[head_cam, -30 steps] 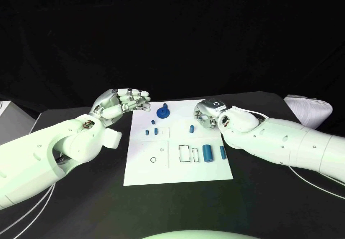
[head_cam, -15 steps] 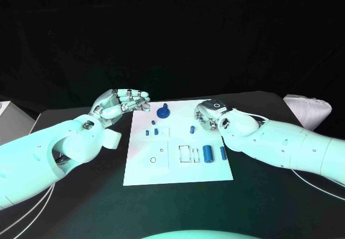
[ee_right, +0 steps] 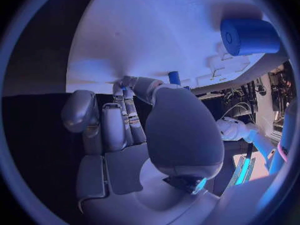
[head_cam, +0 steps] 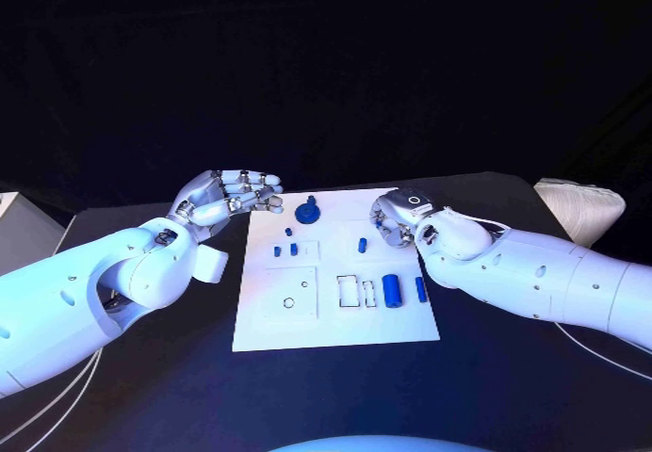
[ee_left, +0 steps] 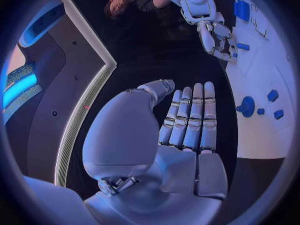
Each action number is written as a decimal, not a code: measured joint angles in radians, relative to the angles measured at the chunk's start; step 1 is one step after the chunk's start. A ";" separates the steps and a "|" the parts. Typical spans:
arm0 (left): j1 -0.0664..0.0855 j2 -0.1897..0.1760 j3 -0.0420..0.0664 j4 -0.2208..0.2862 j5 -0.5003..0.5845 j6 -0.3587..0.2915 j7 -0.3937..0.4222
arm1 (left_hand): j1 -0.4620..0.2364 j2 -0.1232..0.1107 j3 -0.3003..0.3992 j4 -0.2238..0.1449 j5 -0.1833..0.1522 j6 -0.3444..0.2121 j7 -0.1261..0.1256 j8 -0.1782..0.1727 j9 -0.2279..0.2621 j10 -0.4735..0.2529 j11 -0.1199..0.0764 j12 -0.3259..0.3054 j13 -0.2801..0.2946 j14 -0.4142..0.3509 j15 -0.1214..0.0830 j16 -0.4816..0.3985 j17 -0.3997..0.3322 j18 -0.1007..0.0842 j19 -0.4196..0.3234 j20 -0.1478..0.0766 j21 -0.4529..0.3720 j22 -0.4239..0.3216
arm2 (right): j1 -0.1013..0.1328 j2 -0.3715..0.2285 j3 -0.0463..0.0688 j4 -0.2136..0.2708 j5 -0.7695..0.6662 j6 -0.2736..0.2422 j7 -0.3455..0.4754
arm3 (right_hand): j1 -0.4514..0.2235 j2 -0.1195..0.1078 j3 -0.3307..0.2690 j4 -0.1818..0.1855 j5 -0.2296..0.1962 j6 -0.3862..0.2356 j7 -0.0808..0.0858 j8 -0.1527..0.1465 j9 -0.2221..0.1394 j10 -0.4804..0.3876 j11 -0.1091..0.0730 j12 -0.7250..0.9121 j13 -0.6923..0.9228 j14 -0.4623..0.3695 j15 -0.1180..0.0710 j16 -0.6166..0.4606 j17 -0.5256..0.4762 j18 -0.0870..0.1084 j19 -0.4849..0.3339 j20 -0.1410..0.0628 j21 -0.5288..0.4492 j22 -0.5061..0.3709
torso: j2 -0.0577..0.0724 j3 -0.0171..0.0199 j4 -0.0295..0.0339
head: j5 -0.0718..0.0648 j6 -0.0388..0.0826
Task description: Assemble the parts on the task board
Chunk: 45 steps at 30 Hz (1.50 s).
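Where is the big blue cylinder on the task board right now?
In the head view the big blue cylinder lies on the task board, right of centre, between an outlined slot and a slimmer blue part.

This looks like a robotics lab or test cell. A black table [head_cam: 516,377] stands against a dark backdrop, bearing a white task board [head_cam: 340,325] with marked outlines. Thin cables [head_cam: 55,400] trail beside the arm, and coloured light strips [ee_left: 19,87] glow nearby.
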 measured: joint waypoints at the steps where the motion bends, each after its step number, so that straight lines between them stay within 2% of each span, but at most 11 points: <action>1: 0.000 0.000 0.000 0.000 0.000 0.000 -0.001 | 0.000 0.000 0.000 0.000 0.000 0.000 0.000 0.000 0.000 0.000 0.000 0.000 0.000 0.000 0.000 0.000 0.000 0.000 0.000 0.000 0.000 0.000 | 0.000 0.000 0.000 0.000 0.000 -0.001 -0.001 | 0.000 0.000 0.000 0.000 0.000 0.000 0.000 0.000 0.000 0.000 0.000 0.000 0.000 0.000 0.000 0.000 0.001 0.000 0.000 0.000 0.000 0.001 | 0.000 0.0000 0.0001 | 0.000 0.000; 5: 0.000 0.000 0.000 0.000 0.000 0.002 -0.002 | 0.000 0.000 0.000 0.000 0.000 0.000 0.000 0.000 0.000 0.000 0.000 0.000 0.000 0.000 0.000 0.000 0.000 0.000 0.000 0.000 0.000 0.000 | -0.001 -0.001 0.000 0.001 0.000 -0.003 -0.002 | 0.000 0.000 0.000 0.000 0.000 0.000 0.000 0.000 0.000 0.000 0.000 0.000 -0.001 0.000 0.000 0.000 0.006 0.000 0.000 0.000 0.005 0.005 | 0.000 -0.0001 0.0003 | 0.000 0.000; 7: 0.000 0.000 0.000 0.000 0.000 0.002 -0.003 | 0.000 0.000 0.000 0.000 0.000 0.000 0.000 0.000 0.000 0.000 0.000 0.000 0.000 0.000 0.000 0.000 0.002 0.000 0.000 0.000 0.000 -0.001 | -0.001 -0.002 0.000 0.001 0.000 -0.004 -0.002 | 0.000 0.000 0.000 0.000 0.000 0.000 0.000 0.000 0.000 0.008 -0.008 0.004 -0.001 0.000 0.000 0.006 0.012 0.000 0.000 0.000 0.014 0.011 | 0.000 -0.0006 0.0003 | 0.000 0.000; 10: 0.000 0.000 0.000 0.000 0.000 0.003 -0.004 | 0.000 0.000 0.000 0.000 0.000 0.000 0.000 0.000 0.000 0.000 0.000 0.000 0.000 0.000 0.000 0.000 0.002 0.000 0.000 0.000 0.000 -0.001 | -0.001 -0.002 0.000 0.002 0.002 -0.006 -0.002 | 0.000 0.000 0.000 0.000 0.000 0.009 -0.009 -0.001 0.003 0.029 -0.011 0.008 -0.002 0.000 0.000 0.014 0.022 0.000 0.000 0.000 0.028 0.020 | 0.000 -0.0006 0.0003 | 0.000 -0.001; 14: 0.000 0.000 0.000 -0.001 0.000 0.004 -0.005 | 0.000 0.000 0.000 0.000 0.000 0.000 0.000 0.000 0.000 0.000 0.000 0.000 0.000 0.000 0.000 0.000 0.001 0.000 0.000 0.000 0.000 -0.001 | -0.001 -0.002 0.000 0.004 0.005 -0.007 -0.001 | 0.002 0.004 -0.002 0.002 -0.006 0.015 -0.007 -0.001 0.005 0.036 -0.015 0.008 0.002 0.000 0.000 0.017 0.027 0.000 0.008 0.000 0.032 0.027 | 0.000 -0.0006 0.0003 | 0.000 -0.002; 20: 0.000 0.000 0.000 -0.001 -0.001 0.005 -0.007 | 0.000 0.000 0.000 0.000 0.000 0.000 0.000 0.000 0.000 0.000 0.000 0.000 0.000 0.000 0.000 0.000 0.003 0.000 0.000 0.000 -0.006 -0.002 | 0.000 -0.002 0.001 0.004 0.013 -0.008 -0.001 | 0.000 0.023 -0.012 0.004 -0.010 0.045 -0.019 0.010 0.012 0.075 -0.022 0.015 0.002 -0.001 -0.004 0.039 0.048 0.000 0.018 -0.011 0.064 0.046 | 0.000 -0.0006 0.0007 | 0.001 -0.003; 22: 0.000 0.000 0.000 -0.001 -0.001 0.005 -0.007 | 0.000 0.000 0.000 0.000 0.000 0.000 0.000 0.000 0.000 0.000 0.000 0.000 0.000 0.000 0.000 0.000 0.003 0.000 0.000 0.000 -0.006 -0.002 | 0.001 -0.001 0.001 0.004 0.015 -0.010 -0.001 | 0.002 0.034 -0.017 0.000 -0.012 0.056 -0.025 0.018 0.018 0.083 -0.014 0.024 0.004 0.000 -0.015 0.043 0.056 -0.015 0.024 -0.016 0.082 0.059 | 0.000 -0.0006 0.0007 | 0.001 -0.004; 28: -0.001 0.001 0.000 -0.002 -0.001 0.006 -0.008 | 0.000 0.000 0.000 0.000 0.000 0.000 0.000 0.000 0.000 0.000 0.000 0.000 0.000 0.000 0.000 0.000 0.003 0.000 0.000 0.000 -0.006 -0.003 | 0.000 0.001 0.000 0.002 0.018 -0.016 -0.006 | 0.009 0.047 -0.021 -0.004 -0.015 0.067 -0.034 0.025 0.031 0.095 -0.003 0.032 0.005 -0.003 -0.018 0.043 0.059 -0.016 0.028 -0.020 0.089 0.069 | 0.000 -0.0006 0.0005 | -0.001 -0.006; 39: -0.001 0.001 0.000 -0.003 -0.001 0.007 -0.009 | 0.000 0.000 0.000 0.000 0.000 0.000 0.000 0.000 -0.001 0.000 0.000 0.000 0.000 0.000 0.000 0.000 0.004 0.000 0.000 0.000 -0.006 -0.004 | -0.003 0.005 -0.002 -0.002 0.021 -0.034 -0.018 | 0.014 0.055 -0.021 -0.004 -0.018 0.069 -0.036 0.026 0.032 0.097 -0.004 0.032 0.029 0.000 -0.022 0.043 0.059 -0.015 0.031 -0.023 0.098 0.073 | 0.000 -0.0003 0.0006 | 0.000 -0.008; 45: -0.001 0.001 0.000 -0.005 -0.001 0.007 -0.010 | 0.000 0.000 0.000 0.000 0.000 0.000 0.000 0.000 -0.001 0.000 0.000 0.000 0.000 0.000 0.000 0.000 0.004 0.000 0.000 0.000 -0.006 -0.004 | -0.004 -0.006 -0.002 0.013 0.026 -0.042 -0.024 | 0.013 0.056 -0.021 -0.005 -0.020 0.070 -0.038 0.026 0.032 0.102 -0.006 0.032 0.029 0.000 -0.022 0.043 0.059 -0.015 0.031 -0.023 0.098 0.074 | 0.000 -0.0006 0.0007 | 0.001 -0.008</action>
